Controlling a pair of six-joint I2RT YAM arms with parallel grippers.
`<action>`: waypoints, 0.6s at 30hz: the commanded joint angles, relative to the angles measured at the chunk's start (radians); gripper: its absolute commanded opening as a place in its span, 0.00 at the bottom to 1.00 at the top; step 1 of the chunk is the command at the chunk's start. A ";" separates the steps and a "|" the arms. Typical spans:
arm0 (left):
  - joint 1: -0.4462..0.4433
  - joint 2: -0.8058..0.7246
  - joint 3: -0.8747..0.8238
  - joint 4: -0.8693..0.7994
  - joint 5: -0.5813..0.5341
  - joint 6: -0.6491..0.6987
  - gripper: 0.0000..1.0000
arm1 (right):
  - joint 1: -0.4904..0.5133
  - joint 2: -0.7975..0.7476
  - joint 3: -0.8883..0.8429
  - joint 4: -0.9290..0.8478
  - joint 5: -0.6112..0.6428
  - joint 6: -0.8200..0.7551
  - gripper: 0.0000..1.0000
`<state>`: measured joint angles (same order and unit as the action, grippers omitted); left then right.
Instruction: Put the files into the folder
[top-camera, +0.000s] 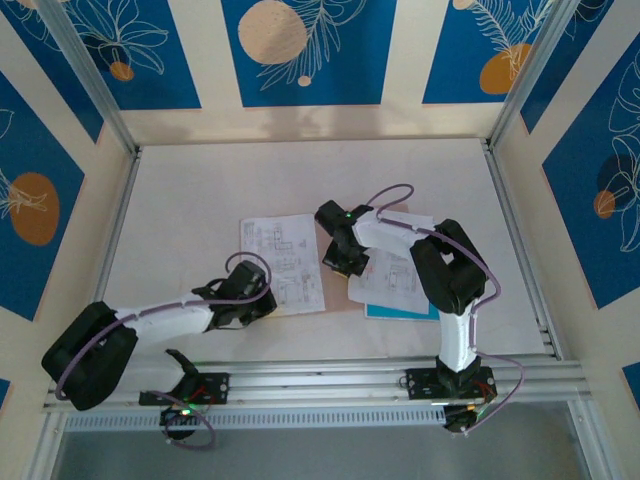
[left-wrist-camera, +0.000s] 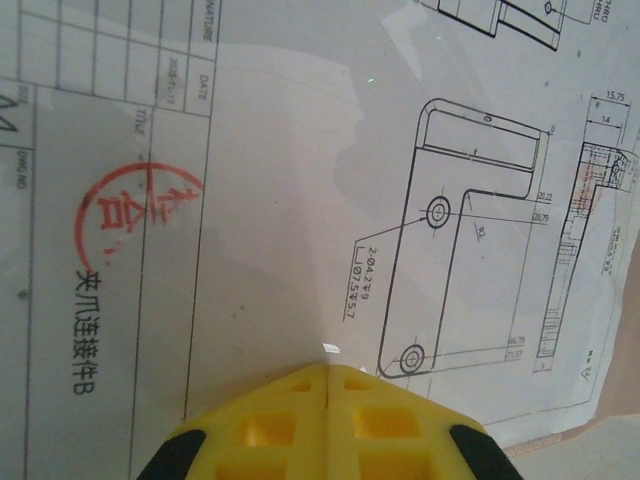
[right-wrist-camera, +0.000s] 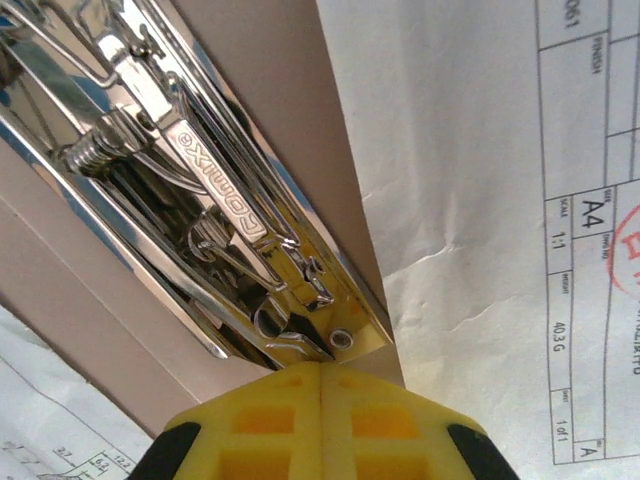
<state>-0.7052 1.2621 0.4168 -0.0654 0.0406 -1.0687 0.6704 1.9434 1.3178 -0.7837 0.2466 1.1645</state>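
Bending low, left claw closed over files, right claw closed at clip of folder

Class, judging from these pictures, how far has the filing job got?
Done: the folder lies open, with printed sheets resting on it. In hand: the right gripper, shut, is at the metal clip; the left gripper, shut, is over one sheet. Left: no sheet looks clipped yet, and the folder is not closed.

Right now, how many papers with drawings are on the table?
2 that I can tell: the left sheet, under the left hand, and the right sheet, over a cyan sheet. More may hide beneath the arms.
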 joint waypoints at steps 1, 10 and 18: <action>0.010 0.015 -0.058 -0.172 -0.059 -0.013 0.00 | -0.035 0.057 -0.028 -0.132 0.169 -0.030 0.00; 0.012 0.024 -0.056 -0.157 -0.052 -0.009 0.00 | 0.024 -0.084 0.056 -0.118 0.191 -0.099 0.00; 0.014 0.021 -0.053 -0.158 -0.051 -0.002 0.00 | 0.044 -0.225 0.034 -0.032 0.124 -0.095 0.00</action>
<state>-0.7006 1.2575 0.4122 -0.0631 0.0391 -1.0683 0.7143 1.7454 1.3437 -0.8371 0.3916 1.0729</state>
